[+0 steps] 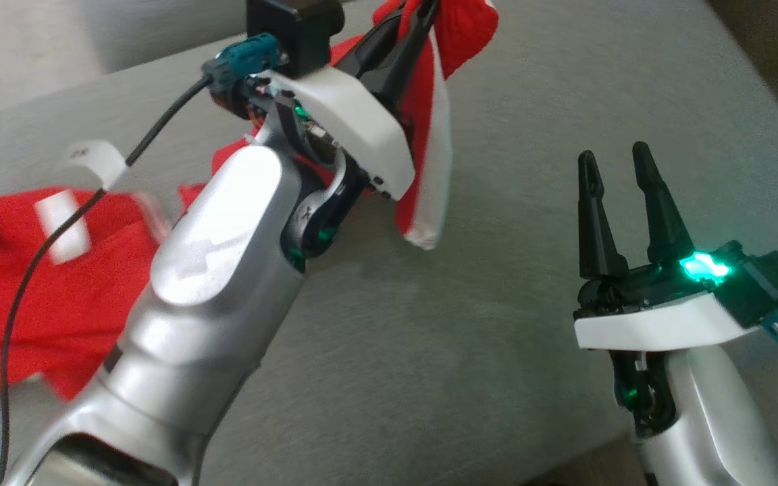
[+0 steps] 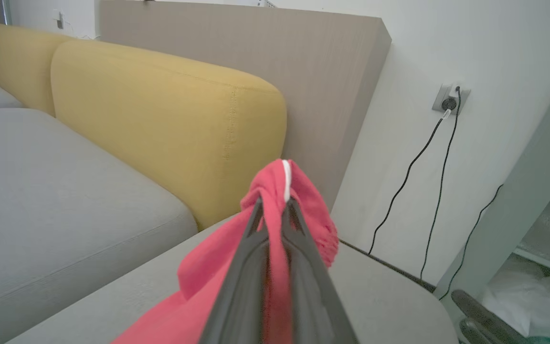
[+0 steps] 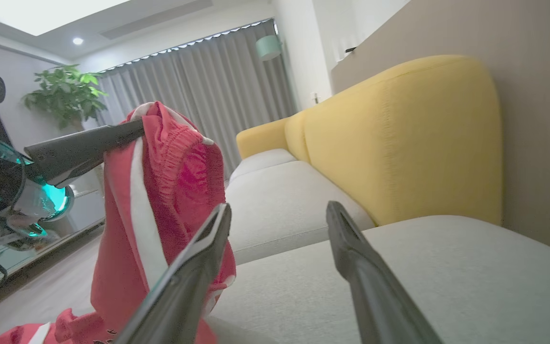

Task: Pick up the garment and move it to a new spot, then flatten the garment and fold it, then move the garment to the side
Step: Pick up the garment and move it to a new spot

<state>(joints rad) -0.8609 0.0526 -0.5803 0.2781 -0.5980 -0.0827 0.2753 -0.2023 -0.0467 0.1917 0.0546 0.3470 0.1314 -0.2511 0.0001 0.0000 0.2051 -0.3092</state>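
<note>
Left pincer (image 2: 275,204) pinches the red garment (image 2: 198,282), which hangs from it.

1. Soft, even light fills the room; the grey cushion (image 1: 497,351) shows only a faint shadow beneath the raised forearm (image 1: 213,283).
2. In the right wrist view a ceiling spot (image 3: 78,41) and the bright panel beside it burn out to white.
3. From the head, the red garment (image 1: 38,290) at the left edge is smeared, probably by motion blur, and its white stripe loses its edges.
4. The green lamp (image 1: 699,266) behind the right gripper (image 1: 613,152) glares, whitish at its core.
5. Both wrist views bow lines near the borders; the dark fingers (image 3: 179,286) closest to the lens are out of focus.
6. The white wall (image 2: 470,48) looks slightly washed out.
</note>
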